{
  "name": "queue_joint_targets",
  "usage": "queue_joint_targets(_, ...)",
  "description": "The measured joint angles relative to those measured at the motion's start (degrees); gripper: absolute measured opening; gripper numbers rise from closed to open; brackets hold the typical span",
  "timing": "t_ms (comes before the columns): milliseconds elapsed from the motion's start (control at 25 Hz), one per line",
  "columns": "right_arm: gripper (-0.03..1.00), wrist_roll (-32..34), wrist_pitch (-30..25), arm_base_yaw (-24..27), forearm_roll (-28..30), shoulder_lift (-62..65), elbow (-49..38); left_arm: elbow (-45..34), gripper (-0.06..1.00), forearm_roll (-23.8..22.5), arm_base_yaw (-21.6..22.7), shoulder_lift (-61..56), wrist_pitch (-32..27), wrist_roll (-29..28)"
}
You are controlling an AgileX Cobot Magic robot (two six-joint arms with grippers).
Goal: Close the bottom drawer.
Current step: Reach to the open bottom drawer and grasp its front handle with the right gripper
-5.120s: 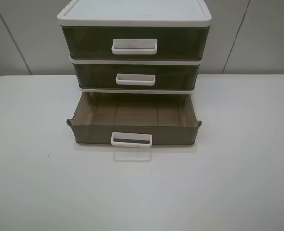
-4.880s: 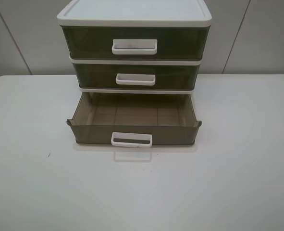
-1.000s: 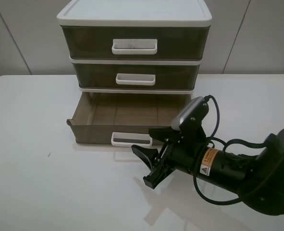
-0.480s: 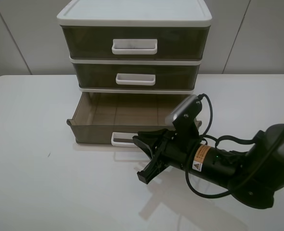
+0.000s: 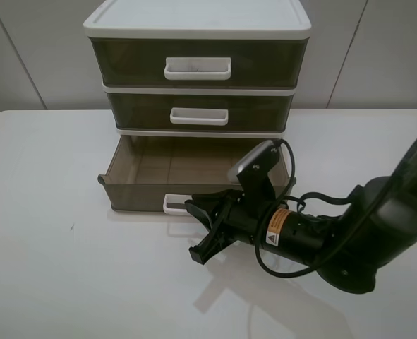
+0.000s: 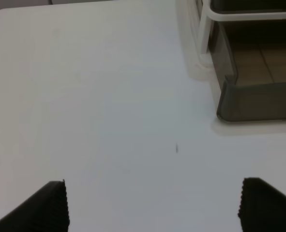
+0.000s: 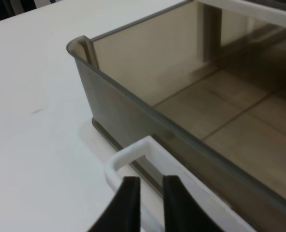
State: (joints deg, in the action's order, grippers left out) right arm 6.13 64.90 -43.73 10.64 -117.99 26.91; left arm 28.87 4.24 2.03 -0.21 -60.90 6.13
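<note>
The bottom drawer [image 5: 134,192] is pulled out of the cabinet [image 5: 194,25], and its ribbed tan floor shows. Its white loop handle [image 5: 174,205] is at the middle of the front. My right gripper [image 5: 194,215] lies low over the table, pointing left at the handle. In the right wrist view the gripper [image 7: 150,181] has its fingers close together, empty, right at the handle [image 7: 133,154] in front of the drawer wall [image 7: 113,111]. My left gripper [image 6: 155,203] is open and empty over the table, left of the drawer's corner [image 6: 259,101].
The middle drawer [image 5: 199,113] and top drawer [image 5: 197,65] are shut. The white table [image 5: 53,268] stretches around the cabinet. The right arm and its cable [image 5: 321,233] lie across the table's right front. A small dark speck [image 5: 71,227] marks the table at left.
The right arm has come in from the right and moved left and down to the drawer's handle. The drawer has not moved.
</note>
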Motion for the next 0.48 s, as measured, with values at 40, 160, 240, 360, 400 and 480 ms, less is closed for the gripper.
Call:
queue_joint_targets(40, 0.02, 0.5, -0.5, 0.0, 0.0, -0.4, 0.4, 0.0, 0.72, 0.0, 0.0, 0.0, 0.0, 0.0)
queue_joint_targets(160, 0.02, 1.2, -1.4, 0.0, 0.0, -1.2, 1.5, 0.0, 0.72, 0.0, 0.0, 0.0, 0.0, 0.0)
queue_joint_targets(240, 0.02, 1.2, -1.9, 0.0, -0.1, -1.2, 1.9, 0.0, 0.72, 0.0, 0.0, 0.0, 0.0, 0.0)
queue_joint_targets(360, 0.02, 1.2, -2.2, 0.0, -0.3, -1.2, 2.1, 0.0, 0.72, 0.0, 0.0, 0.0, 0.0, 0.0)
queue_joint_targets(400, 0.02, 1.2, -2.2, 0.0, -0.5, -1.2, 2.1, 0.0, 0.72, 0.0, 0.0, 0.0, 0.0, 0.0)
queue_joint_targets(480, 0.02, 1.2, -2.2, 0.0, -1.0, -1.2, 2.2, 0.0, 0.72, 0.0, 0.0, 0.0, 0.0, 0.0)
